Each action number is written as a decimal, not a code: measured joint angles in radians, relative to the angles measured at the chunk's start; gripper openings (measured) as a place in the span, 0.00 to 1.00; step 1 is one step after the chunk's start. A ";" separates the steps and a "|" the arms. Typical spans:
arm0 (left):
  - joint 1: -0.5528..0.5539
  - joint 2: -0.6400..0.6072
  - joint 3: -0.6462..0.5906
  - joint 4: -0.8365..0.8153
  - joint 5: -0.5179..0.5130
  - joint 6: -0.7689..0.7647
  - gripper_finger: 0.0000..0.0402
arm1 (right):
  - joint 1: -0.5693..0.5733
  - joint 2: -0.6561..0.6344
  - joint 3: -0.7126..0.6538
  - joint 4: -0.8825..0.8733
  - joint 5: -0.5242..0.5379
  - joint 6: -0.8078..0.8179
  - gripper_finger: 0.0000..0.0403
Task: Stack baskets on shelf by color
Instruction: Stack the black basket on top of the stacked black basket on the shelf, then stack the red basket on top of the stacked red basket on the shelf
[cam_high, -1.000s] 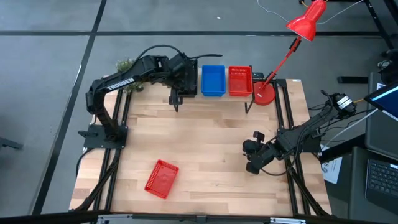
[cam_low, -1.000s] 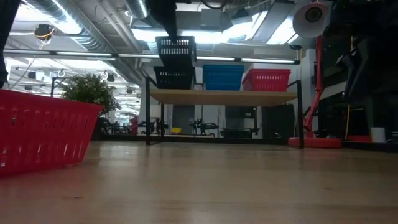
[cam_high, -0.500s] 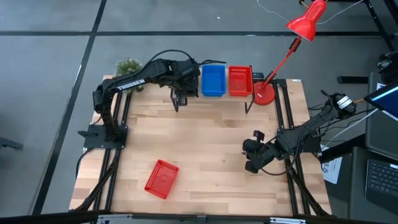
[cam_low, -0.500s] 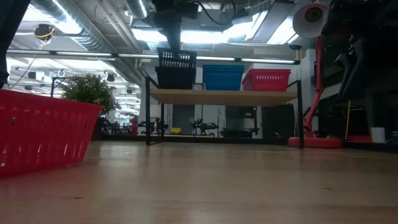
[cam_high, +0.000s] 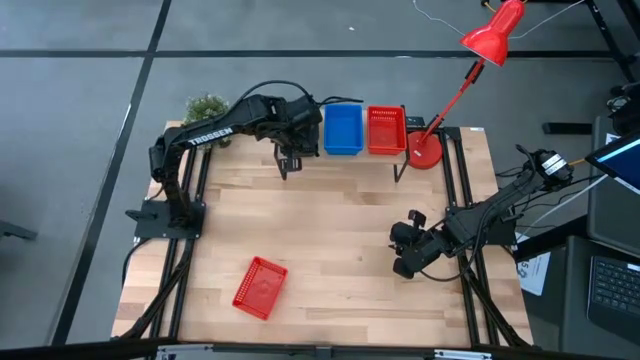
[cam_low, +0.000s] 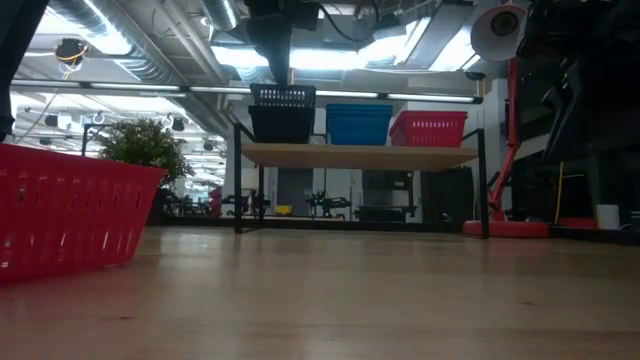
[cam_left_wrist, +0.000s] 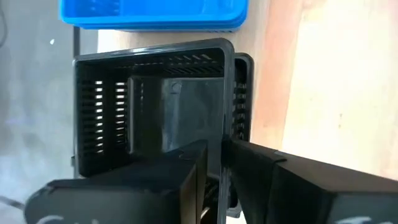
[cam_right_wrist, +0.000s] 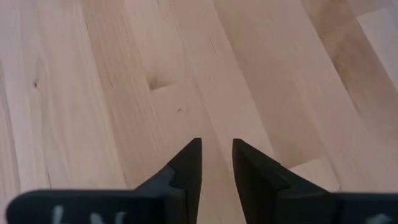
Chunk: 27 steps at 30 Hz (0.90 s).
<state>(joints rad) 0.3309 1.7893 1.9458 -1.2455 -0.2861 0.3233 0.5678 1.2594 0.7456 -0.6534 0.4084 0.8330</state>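
Red basket, near: a red basket (cam_high: 260, 287) lay alone on the tabletop (cam_high: 340, 230) near its front edge, left of centre and turned at a slant; in the low view (cam_low: 70, 215) it filled the left foreground.
Right arm: it was folded low over the right side of the table, elbow out past the edge and wrist pointing in toward the middle.
Right gripper: the right gripper (cam_right_wrist: 216, 163) hung over bare wood with nothing between its fingers, a narrow gap showing between them.
Left arm: it rose from its base on the left side and stretched far back and across to the left end of the shelf (cam_low: 360, 155).
Left gripper: the left gripper (cam_left_wrist: 215, 163) pointed down at the black basket (cam_left_wrist: 149, 106), its fingers straddling that basket's near rim with a slight gap; whether they pinched the rim or stood just clear I could not tell.
Black baskets: the upper black basket sat nested in another black one (cam_low: 281, 124) at the shelf's left end.
Shelf, far: a blue basket (cam_high: 343, 129) stood in the middle and a second red basket (cam_high: 386, 130) at the right end.
Beyond: a red lamp (cam_high: 470, 70) stood beside the shelf.
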 joint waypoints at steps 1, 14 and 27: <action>0.000 0.000 0.006 -0.002 -0.009 0.000 0.15 | 0.000 0.000 0.000 0.000 0.000 0.000 0.22; -0.107 -0.005 0.187 -0.118 -0.082 -0.009 0.15 | 0.000 0.000 0.000 0.001 -0.001 0.000 0.22; -0.056 -0.005 -0.021 -0.023 -0.301 -0.066 0.13 | 0.000 0.000 0.000 0.005 -0.016 0.000 0.22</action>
<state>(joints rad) 0.2747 1.7844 1.9248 -1.2688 -0.5874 0.2575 0.5678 1.2594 0.7456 -0.6487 0.3929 0.8330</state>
